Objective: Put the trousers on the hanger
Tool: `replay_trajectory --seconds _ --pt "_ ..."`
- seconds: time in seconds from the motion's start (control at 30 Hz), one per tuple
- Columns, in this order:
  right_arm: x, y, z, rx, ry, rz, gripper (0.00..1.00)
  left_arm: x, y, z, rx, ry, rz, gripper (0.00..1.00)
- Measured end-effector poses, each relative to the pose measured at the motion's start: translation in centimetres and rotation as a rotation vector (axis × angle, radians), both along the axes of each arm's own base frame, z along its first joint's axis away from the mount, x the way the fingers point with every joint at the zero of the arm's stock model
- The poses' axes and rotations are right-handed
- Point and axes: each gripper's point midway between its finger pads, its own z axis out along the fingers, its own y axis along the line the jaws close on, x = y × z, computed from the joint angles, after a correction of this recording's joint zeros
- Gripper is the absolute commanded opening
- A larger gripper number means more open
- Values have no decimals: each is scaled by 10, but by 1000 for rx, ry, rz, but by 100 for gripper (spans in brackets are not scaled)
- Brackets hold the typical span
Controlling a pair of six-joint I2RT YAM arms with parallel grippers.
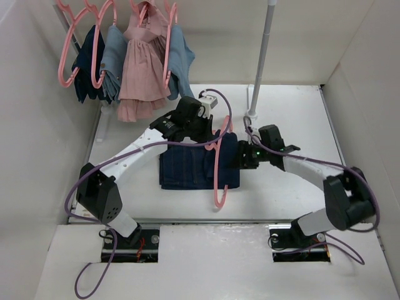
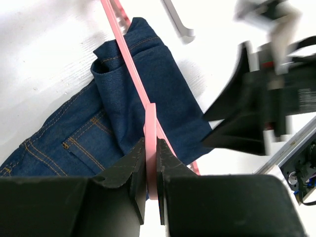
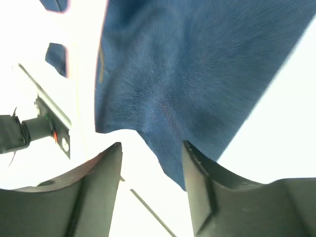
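Observation:
The dark navy trousers (image 1: 190,167) lie folded in the middle of the table. The pink hanger (image 1: 220,178) lies across their right part, its hook pointing to the left. My left gripper (image 1: 207,130) is at the trousers' far edge, shut on the hanger; in the left wrist view its jaws (image 2: 151,165) pinch the pink hanger bar (image 2: 129,64) over the orange-stitched trousers (image 2: 123,113). My right gripper (image 1: 241,157) is at the trousers' right edge. In the right wrist view it (image 3: 150,160) stands open, a corner of the trousers (image 3: 197,74) reaching between the fingers, ungripped.
A rack at the back left carries several pink hangers (image 1: 67,59) with a pink dress (image 1: 142,75) and lighter denim garments (image 1: 115,59). A white pole (image 1: 262,56) stands on the table behind the right arm. White walls close in both sides.

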Motion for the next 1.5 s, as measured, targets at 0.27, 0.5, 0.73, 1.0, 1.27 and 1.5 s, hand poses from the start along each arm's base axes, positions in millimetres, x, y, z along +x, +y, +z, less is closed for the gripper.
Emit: replay_trajectory --seconds 0.27,0.5,0.73,1.0,1.27,1.5 --pt "-2 4 38 -28 -110 15 81 1 1 0 2 2 10 0" --pt "1 45 43 -2 -82 71 80 1 1 -1 3 3 13 2" --pt "13 58 15 -13 31 38 30 1 1 -1 4 3 14 16" --pt "16 61 25 99 114 18 0 -4 2 -6 30 11 -32 81" --pt "21 13 43 276 143 -29 0 -18 18 55 -30 -138 -82 79" --pt "17 -2 43 341 162 -3 0 -52 14 27 -62 -88 -188 81"
